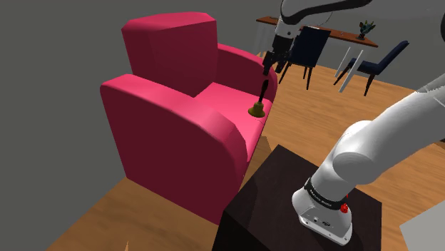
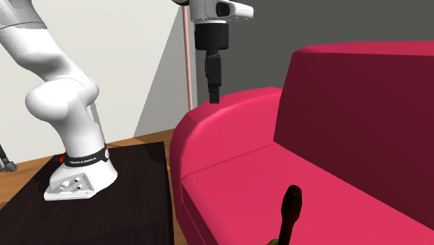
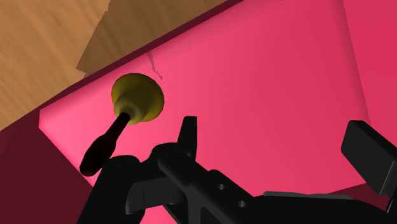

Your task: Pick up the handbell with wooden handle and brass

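Observation:
A handbell stands upright near the front edge of the pink armchair's seat (image 1: pixel 221 96). Its brass-coloured bell (image 1: pixel 256 109) (image 3: pixel 137 97) carries a dark handle (image 1: pixel 263 91) (image 2: pixel 291 205) (image 3: pixel 105 145). My black gripper (image 1: pixel 275 68) (image 2: pixel 214 89) (image 3: pixel 277 132) hangs open a short way above the handle's top, touching nothing. In the wrist view the bell lies outside the fingers, beside one finger (image 3: pixel 188 132), and bare pink cushion shows between the two.
The armchair's arms (image 1: pixel 171 118) and tall back (image 1: pixel 171 50) flank the seat. My black stand (image 1: pixel 285 192) sits close to the chair's front on a wooden floor. Dark blue chairs (image 1: pixel 378 65) and a table (image 1: pixel 342 34) stand farther back. A thin pole (image 2: pixel 186 62) rises behind the chair.

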### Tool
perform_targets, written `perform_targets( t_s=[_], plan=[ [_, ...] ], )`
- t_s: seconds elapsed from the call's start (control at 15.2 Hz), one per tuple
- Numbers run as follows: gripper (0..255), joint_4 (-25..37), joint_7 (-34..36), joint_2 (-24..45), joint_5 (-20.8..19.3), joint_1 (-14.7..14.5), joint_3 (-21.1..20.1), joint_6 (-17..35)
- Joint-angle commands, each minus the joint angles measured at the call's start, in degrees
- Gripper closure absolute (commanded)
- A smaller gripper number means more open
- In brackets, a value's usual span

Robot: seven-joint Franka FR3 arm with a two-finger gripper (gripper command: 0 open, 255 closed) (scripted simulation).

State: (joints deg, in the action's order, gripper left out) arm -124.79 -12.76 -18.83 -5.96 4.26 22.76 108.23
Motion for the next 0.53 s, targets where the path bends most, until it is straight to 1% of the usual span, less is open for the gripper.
perform_targets(
  t_s=[0.0,0.2,0.46],
  plan=[
    [0,2.1,-2.3,4.1,0.9,0.1,1.9,1.9],
    [0,5.7,-6.0,10.2,3.0,0.7,4.5,3.9],
    [0,11.5,-11.3,19.1,7.2,2.0,7.3,5.7]
  ],
)
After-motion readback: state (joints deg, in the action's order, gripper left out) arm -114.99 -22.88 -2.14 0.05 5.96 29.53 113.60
